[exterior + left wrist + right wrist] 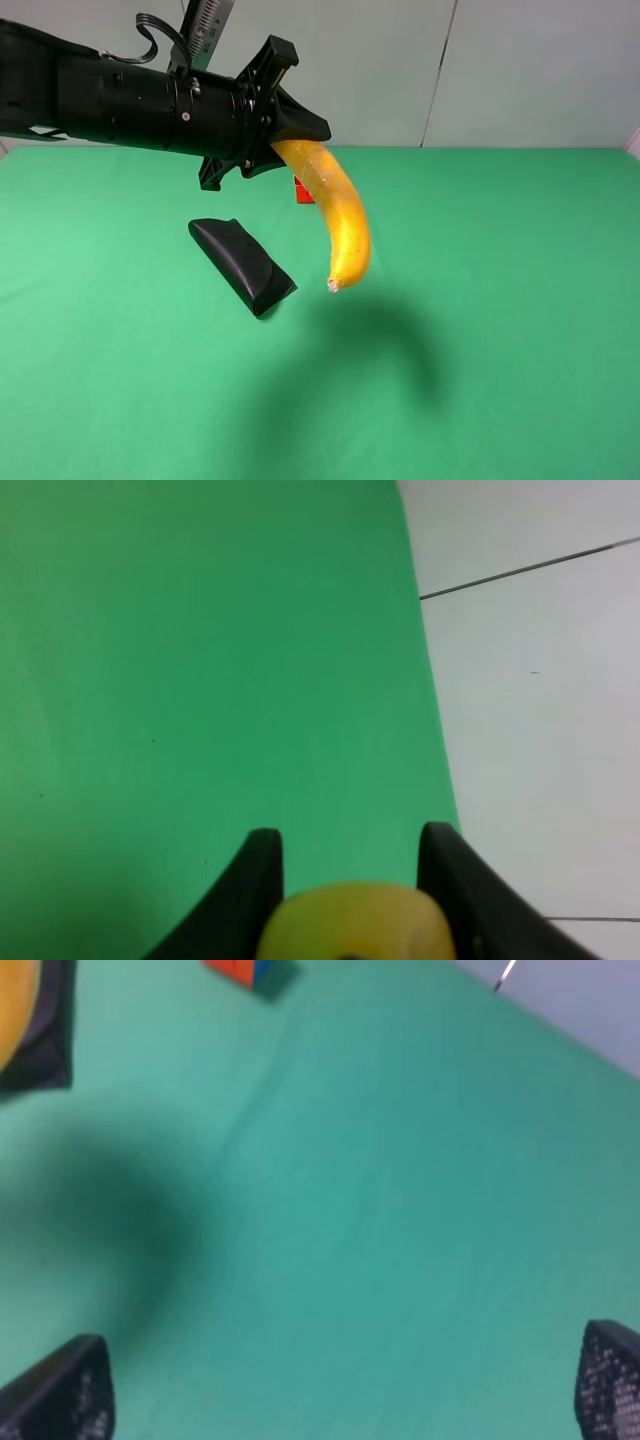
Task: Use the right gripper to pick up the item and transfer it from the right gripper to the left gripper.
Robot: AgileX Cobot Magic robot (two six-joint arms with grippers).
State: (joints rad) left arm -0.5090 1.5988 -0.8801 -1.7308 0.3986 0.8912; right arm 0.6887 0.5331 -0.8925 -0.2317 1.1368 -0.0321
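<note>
The yellow banana (340, 215) hangs in the air over the green table, curving down with its tip lowest. My left gripper (290, 135) is shut on its upper end, and the arm reaches in from the left. In the left wrist view the banana's end (350, 920) sits between the two black fingers (255, 890). My right gripper (335, 1385) is open and empty, its fingertips (60, 1390) wide apart above bare cloth. It is out of the exterior view. A bit of the banana (12, 1010) shows at the edge of the right wrist view.
A black pouch-like case (243, 263) lies on the green cloth (500, 330) under the left arm. A small multicoloured cube (304, 190) stands behind the banana and also shows in the right wrist view (250, 970). A pale wall (520, 70) runs behind the table.
</note>
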